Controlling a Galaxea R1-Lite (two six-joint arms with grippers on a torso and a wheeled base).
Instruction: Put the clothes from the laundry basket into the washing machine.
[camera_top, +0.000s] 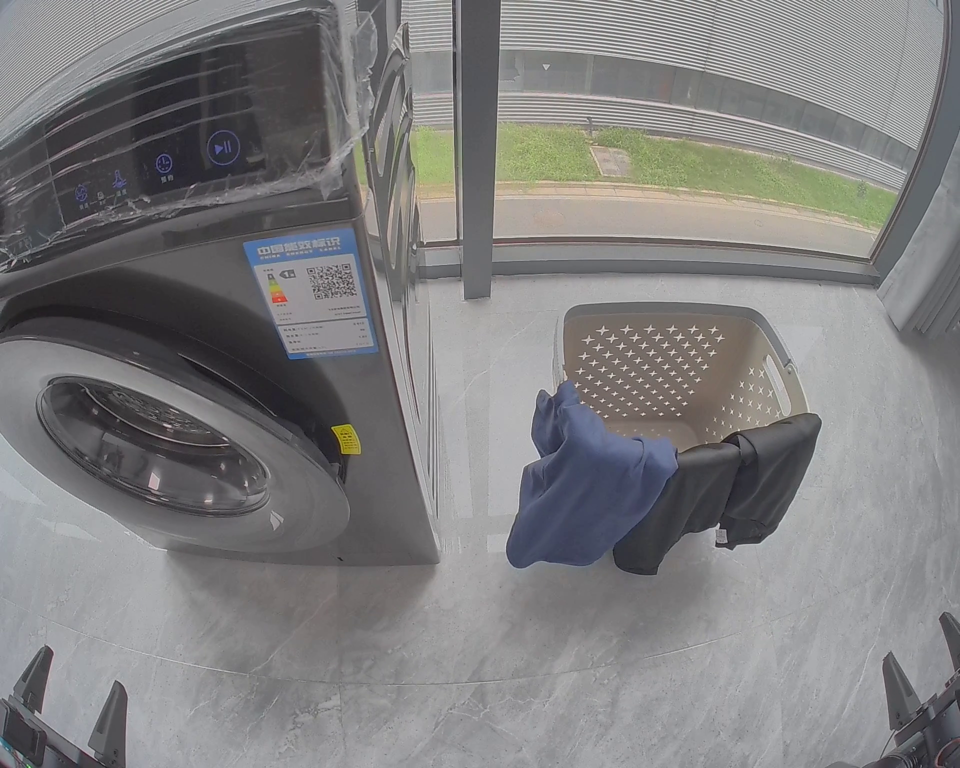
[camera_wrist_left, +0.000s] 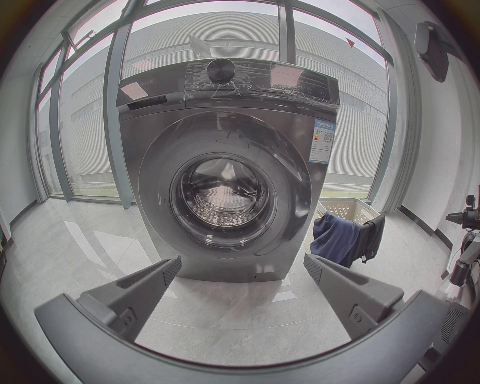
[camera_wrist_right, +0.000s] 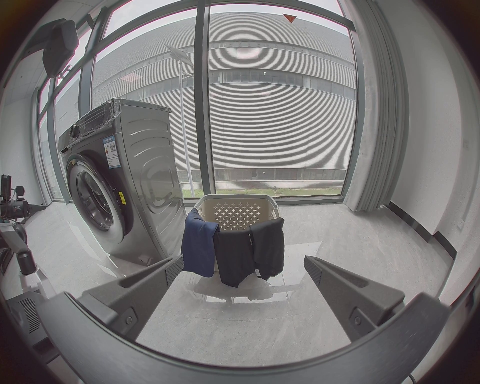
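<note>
Left gripper (camera_top: 78, 675) is hovering low at the near left corner of the floor (camera_top: 500, 640), fingers standing apart, holding nothing. In the left wrist view it is facing the washing machine (camera_top: 300, 430), which is standing on the left side of the floor near the window (camera_top: 680, 150). Its round door (camera_top: 150, 445) is standing slightly ajar, plastic wrap (camera_top: 180, 130) is covering the control panel, and a blue label (camera_top: 312, 290) is sticking on the front's upper right corner. The laundry basket (camera_top: 680, 318) is sitting right of the machine, apart from it and close to the window. A blue garment (camera_top: 585, 490) is hanging over the basket's near left rim, and two dark garments (camera_top: 740, 480) are draping over the near rim just beside it, the blue one overlapping the first dark one. Right gripper (camera_top: 918, 642) is hovering at the near right corner of the floor, fingers spread apart, gripping nothing, well apart from the basket
</note>
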